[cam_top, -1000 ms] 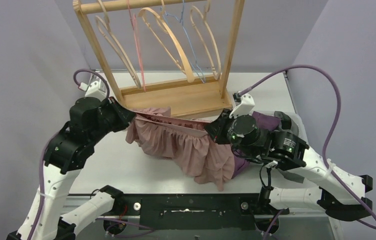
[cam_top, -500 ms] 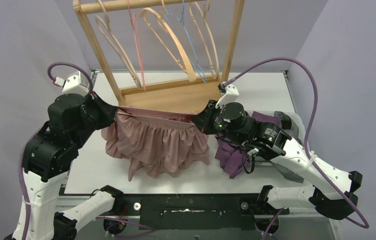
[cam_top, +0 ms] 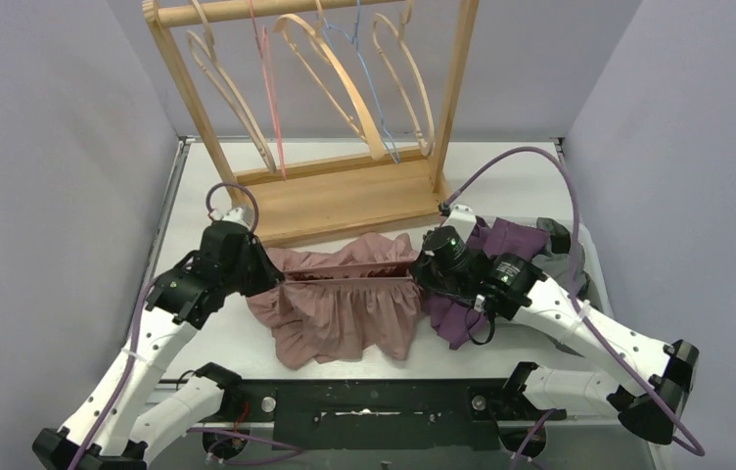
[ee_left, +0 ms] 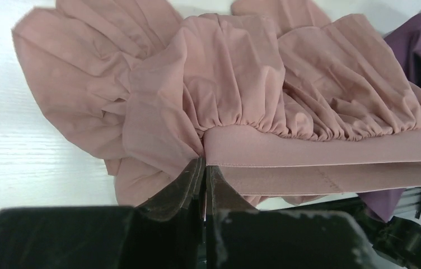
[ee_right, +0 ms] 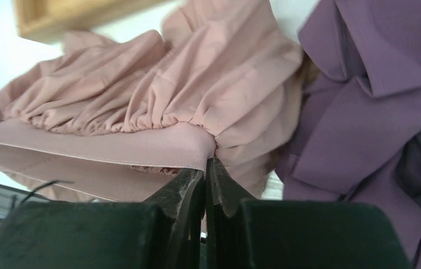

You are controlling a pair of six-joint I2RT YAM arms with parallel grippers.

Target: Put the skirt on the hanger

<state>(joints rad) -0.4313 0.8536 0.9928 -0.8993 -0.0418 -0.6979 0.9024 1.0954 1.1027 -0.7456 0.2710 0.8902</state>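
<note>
Left gripper point(cam_top: 271, 277) sits at the 9 o'clock end of the skirt point(cam_top: 345, 308), its jaws pinched tight on the corner of the waistband point(ee_left: 320, 151); the left wrist view shows only a thin bite of fabric between the tips. The skirt lies low over the counter point(cam_top: 516, 191) at the centre of the top view, 6 o'clock of the rack point(cam_top: 345, 201), with the band stretched straight between the two arms and the ruffles sagging onto the surface below it. Right gripper point(cam_top: 418, 274) holds the 3 o'clock end, jaws likewise closed on the band's corner. Just to 3 o'clock of that, a purple garment point(cam_top: 511, 240) lies touching the skirt's edge. Risks as I judge them: both holds are shallow corner pinches, so more spreading tension could pull the band out of one side and drop that end. The purple garment sits close enough to be dragged up with the hem. The wooden hangers point(cam_top: 345, 88) hang high at 12 o'clock, well apart from the skirt, so the lift is long and the loose ruffles could catch on the rack's base. Skirt itself: dusty pink, thin and soft, with a flat double-layer waistband that has a stitched edge, and dense gathers beneath it falling into tiered ruffles. The band looks open like a flattened loop. No twist is visible along it.
</note>
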